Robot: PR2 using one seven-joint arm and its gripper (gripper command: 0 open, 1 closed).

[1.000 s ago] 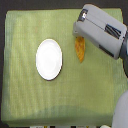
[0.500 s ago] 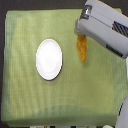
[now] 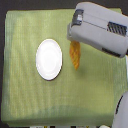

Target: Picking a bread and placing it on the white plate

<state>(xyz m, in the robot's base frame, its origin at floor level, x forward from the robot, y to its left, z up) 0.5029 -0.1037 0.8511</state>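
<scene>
The white plate [image 3: 49, 59] lies on the green cloth, left of centre in the exterior view. Just to its right hangs the bread [image 3: 75, 56], a narrow golden-orange loaf set roughly upright in the image, its lower end pointing toward the bottom. Its upper end is hidden under my gripper [image 3: 75, 42], whose bulky grey housing reaches in from the upper right and sits directly over the loaf. The fingers are shut on the bread, holding it.
A green cloth [image 3: 30, 100] covers the table, with dark borders along the top and the exterior view's left. A grey part of the robot [image 3: 120, 114] shows at the lower right corner.
The gripper housing has shifted toward the exterior view's left and slightly down, carrying the bread along. The plate has stayed where it was.
</scene>
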